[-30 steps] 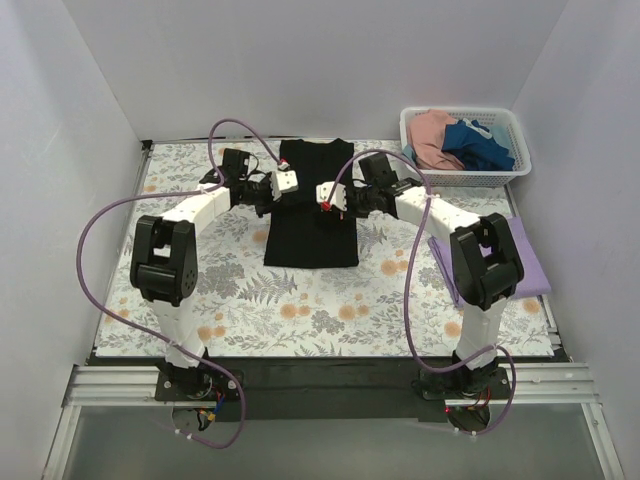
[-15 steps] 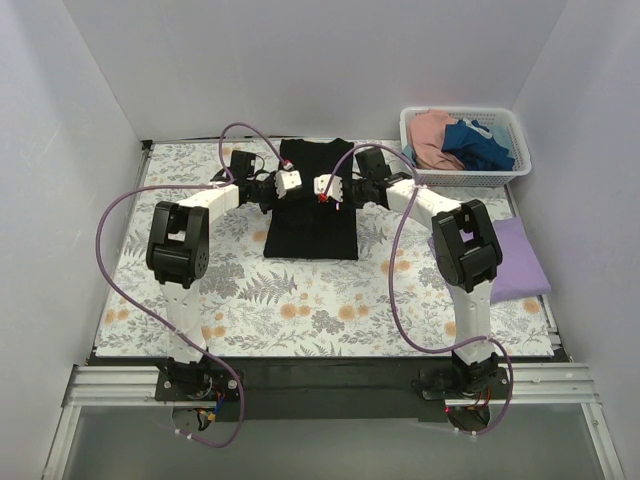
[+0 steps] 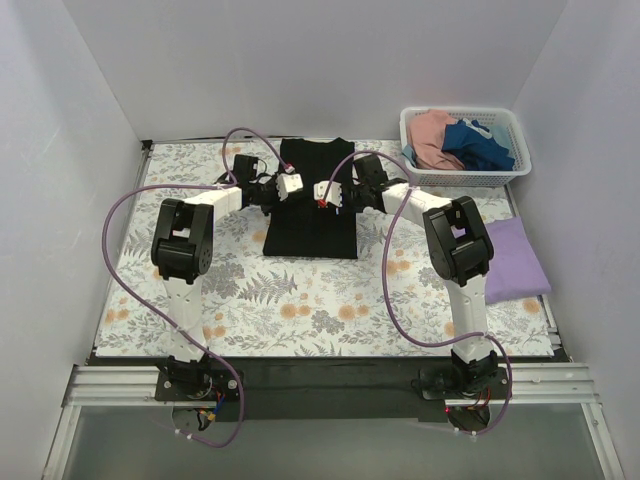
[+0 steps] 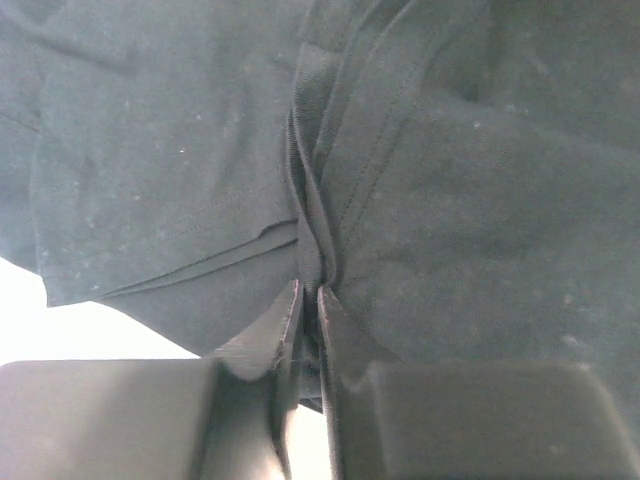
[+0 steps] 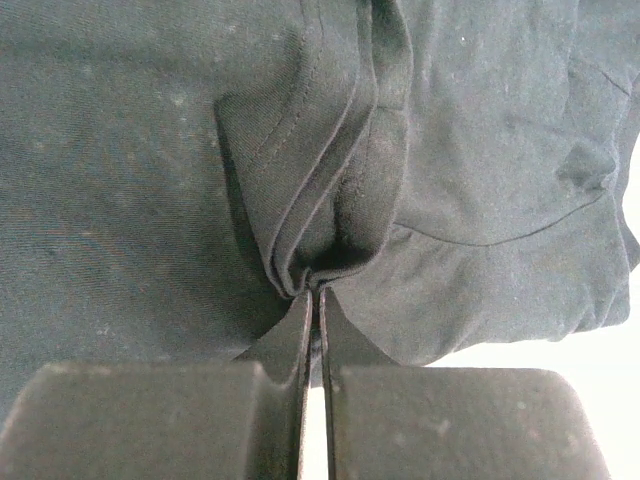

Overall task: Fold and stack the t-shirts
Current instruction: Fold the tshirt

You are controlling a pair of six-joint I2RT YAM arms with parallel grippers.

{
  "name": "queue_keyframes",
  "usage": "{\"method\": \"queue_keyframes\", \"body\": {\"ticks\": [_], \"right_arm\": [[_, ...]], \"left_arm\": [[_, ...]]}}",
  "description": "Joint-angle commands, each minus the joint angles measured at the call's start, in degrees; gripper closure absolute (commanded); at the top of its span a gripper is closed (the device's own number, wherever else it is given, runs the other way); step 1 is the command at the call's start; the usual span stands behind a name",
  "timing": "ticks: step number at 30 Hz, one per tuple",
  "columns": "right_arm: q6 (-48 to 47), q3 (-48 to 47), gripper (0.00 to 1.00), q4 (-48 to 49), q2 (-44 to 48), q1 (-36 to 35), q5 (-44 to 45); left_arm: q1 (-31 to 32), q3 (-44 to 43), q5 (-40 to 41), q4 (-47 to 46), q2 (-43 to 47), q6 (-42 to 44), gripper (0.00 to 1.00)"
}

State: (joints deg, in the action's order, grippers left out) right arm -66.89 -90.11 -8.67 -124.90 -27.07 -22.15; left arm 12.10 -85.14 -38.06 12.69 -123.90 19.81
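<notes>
Two shirts lie on the table [image 3: 250, 300]: the black shirt [image 3: 310, 228], folded narrow, at far centre, and the lavender shirt [image 3: 515, 258] at the right edge. The left gripper [image 4: 310, 292] and right gripper [image 5: 312, 292], fingers closed, each pinch a fold of the black shirt.

Left claw [image 3: 291, 186] and right claw [image 3: 325, 192] apparently pinch the black t-shirt [image 3: 310, 235].

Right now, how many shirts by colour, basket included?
Black shirt: 1, centre
Lavender shirt: 1, folded at the right
Pink shirt: 1, in the basket
Dark blue shirt: 1, in the basket
Light teal shirt: 1, in the basket
Total: 5 visible
</notes>
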Motion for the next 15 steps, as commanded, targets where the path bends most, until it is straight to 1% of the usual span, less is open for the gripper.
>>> {"method": "queue_keyframes", "body": {"ticks": [1, 2, 3, 4, 5, 6, 7, 9, 11, 12, 13, 14, 15], "right_arm": [[-0.52, 0.19, 0.95, 2.6, 1.5, 0.18, 2.11], [0.96, -0.07, 0.9, 2.6, 2.46, 0.18, 3.59], [1.85, -0.42, 0.76, 2.51, 3.34, 0.18, 4.39], [2.46, -0.34, 0.67, 2.51, 4.22, 0.18, 5.18], [4.56, -0.33, 0.58, 2.6, 6.49, 0.26, 6.49], [5.8, -0.42, 0.45, 2.6, 7.82, 0.35, 7.12], [7.2, -0.16, 0.4, 2.34, 9.14, 0.44, 7.56], [10.88, 0.19, 0.34, 1.38, 13.35, 0.44, 7.74], [14.67, -0.33, 0.31, -2.22, 16.6, 0.44, 5.91], [19.65, -0.94, 0.3, -4.15, 17.32, 0.44, 4.94], [22.57, -1.73, 0.3, -6.43, 17.85, 0.35, 3.79], [26.25, -3.48, 0.3, -10.45, 18.11, 0.35, 0.74], [29.42, -4.19, 0.32, -12.93, 18.03, 0.35, -1.12]], "left_arm": [[-0.5, -0.9, 1.49, -2.14, 1.11, -2.31, 0.87], [-0.58, -2.03, 1.76, -2.14, 1.72, -3.98, 0.8], [-1.28, -2.91, 1.77, -2.14, 2.16, -8.0, 0.78], [-1.9, -3.79, 1.33, -2.05, 2.78, -10.65, 0.75], [-3.21, -5.54, 0.98, -1.62, 4.09, -12.93, 0.67], [-3.92, -6.34, 0.8, -1.0, 5.06, -15.05, 0.64], [-4.62, -7.05, 0.62, 0.31, 6.02, -19.33, 0.61], [-6.9, -8.37, -0.78, 1.98, 9.26, -24.71, 0.58], [-8.22, -8.37, -1.92, 5.4, 11.56, -31.65, 0.54], [-8.84, -7.94, -3.23, 7.07, 13.49, -33.51, 0.53], [-8.76, -7.58, -4.2, 11.61, 14.46, -34.66, 0.52], [-8.67, -7.06, -5.6, 14.01, 15.17, -37.02, 0.47], [-8.58, -5.14, -8.84, 15.68, 16.65, -39.04, 0.43]]}}
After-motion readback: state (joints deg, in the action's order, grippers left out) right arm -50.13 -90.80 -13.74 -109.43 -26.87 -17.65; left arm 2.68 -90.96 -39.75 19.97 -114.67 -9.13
